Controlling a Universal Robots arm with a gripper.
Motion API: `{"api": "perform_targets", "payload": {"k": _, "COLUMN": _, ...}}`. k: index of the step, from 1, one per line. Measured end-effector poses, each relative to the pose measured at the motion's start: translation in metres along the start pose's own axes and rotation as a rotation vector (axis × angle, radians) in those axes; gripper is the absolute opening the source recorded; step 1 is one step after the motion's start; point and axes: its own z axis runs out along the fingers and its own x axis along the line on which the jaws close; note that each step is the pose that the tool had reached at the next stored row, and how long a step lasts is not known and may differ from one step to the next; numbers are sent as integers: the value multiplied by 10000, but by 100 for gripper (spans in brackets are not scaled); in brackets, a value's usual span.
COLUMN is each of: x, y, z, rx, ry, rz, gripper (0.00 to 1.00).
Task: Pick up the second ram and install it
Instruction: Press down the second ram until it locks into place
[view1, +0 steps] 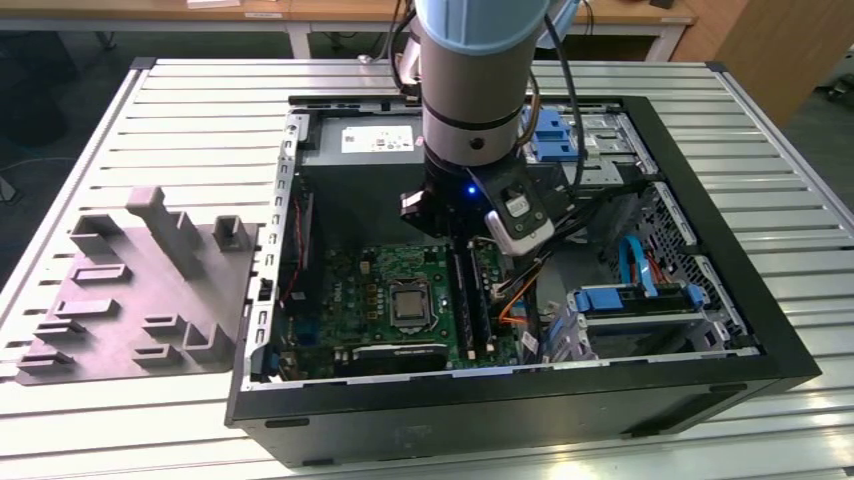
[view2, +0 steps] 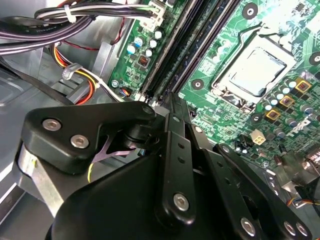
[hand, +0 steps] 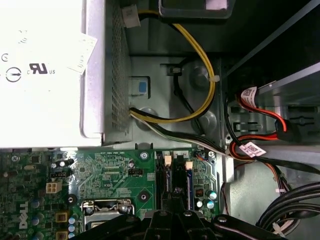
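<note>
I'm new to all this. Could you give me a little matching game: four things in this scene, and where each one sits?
Things:
1. grey plastic fixture with moulded blocks
2. green motherboard
3. silver square processor socket
4. yellow cable

Places:
A. mounted on the motherboard
B. on the slatted metal table, outside the case, at the exterior view's left
C. flat on the floor of the open black computer case
D. curving beside the silver power supply box

Pairs: 1-B, 2-C, 3-A, 4-D

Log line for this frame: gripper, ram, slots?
gripper: low over slots, inside case | ram: not held | motherboard: CPU socket uncovered
</note>
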Motion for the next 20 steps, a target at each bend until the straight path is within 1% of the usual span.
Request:
{"api": "perform_targets", "payload": {"k": 2, "x": 1, "y": 14, "z": 3, "rx": 69, "ry": -3, "rz": -4, "gripper": 10}}
{"api": "perform_targets", "payload": {"k": 4, "x": 0, "y": 19, "z": 4, "rx": 101, "ry": -4, "rz": -9, "gripper": 10}}
{"api": "perform_targets", "payload": {"k": 6, "x": 2, "y": 29, "z": 6, "rx": 180, "ry": -6, "rz": -13, "gripper": 10}}
{"api": "perform_targets", "payload": {"k": 15, "x": -7, "y": 68, "z": 44, "rx": 187, "ry": -7, "rz": -14, "gripper": 10}}
{"api": "perform_targets", "payload": {"k": 20, "x": -6, "y": 72, "z": 47, "rx": 187, "ry": -6, "rz": -15, "gripper": 10}}
